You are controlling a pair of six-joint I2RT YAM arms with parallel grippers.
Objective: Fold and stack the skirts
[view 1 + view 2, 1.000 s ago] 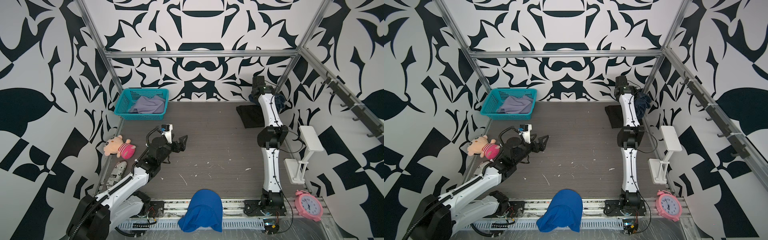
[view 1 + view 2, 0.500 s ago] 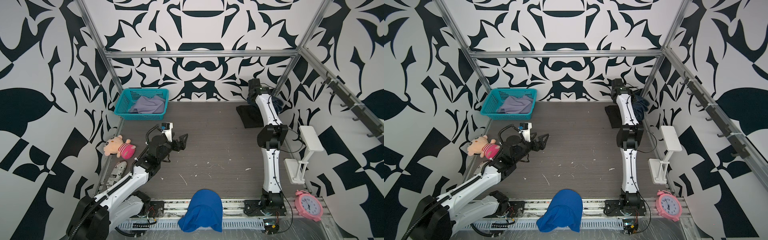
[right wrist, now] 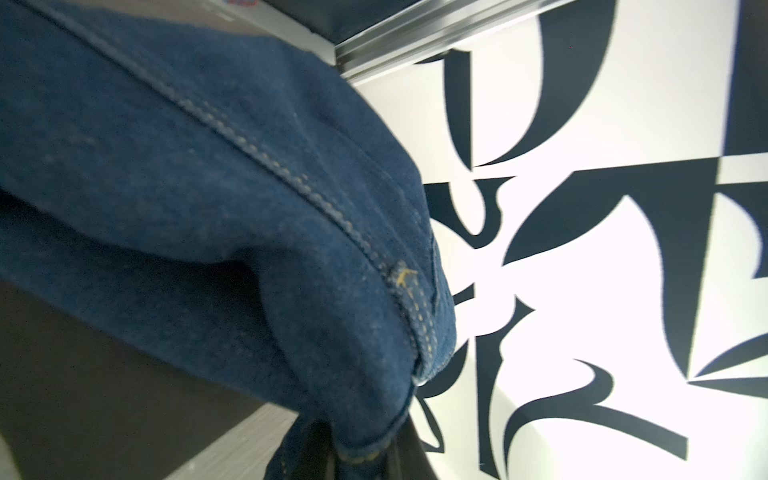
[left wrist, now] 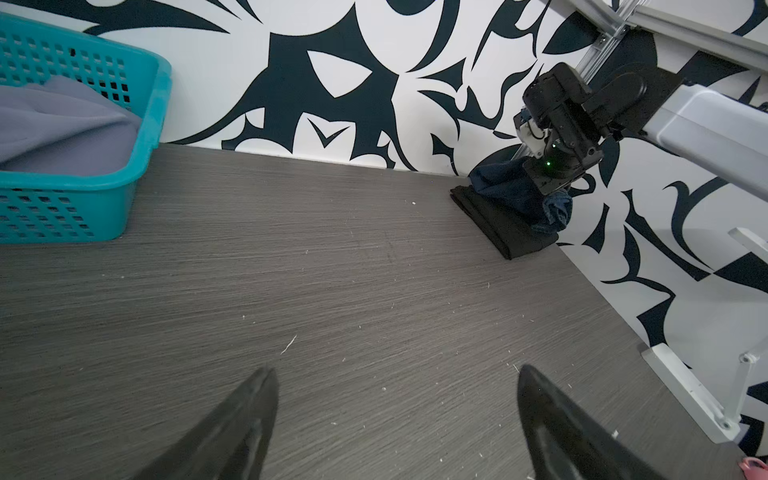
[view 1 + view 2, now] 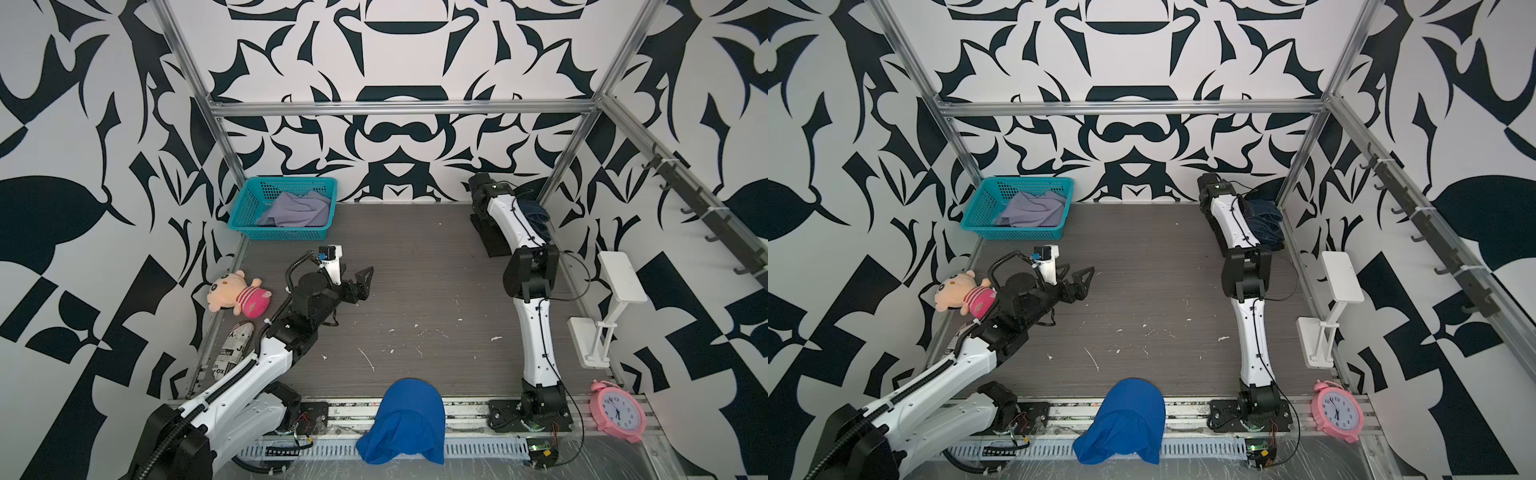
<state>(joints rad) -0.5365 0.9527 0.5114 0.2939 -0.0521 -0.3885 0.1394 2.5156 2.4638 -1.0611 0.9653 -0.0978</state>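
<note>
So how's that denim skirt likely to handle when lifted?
The denim skirt probably droops rather than holds shape: it hangs in thick folds. Its heavy stitched seams suggest fairly weighty, grippy cloth, unlikely to slip.

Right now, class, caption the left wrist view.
Open left hand; right hand holds denim skirt over black skirt; lavender skirt in basket.
</note>
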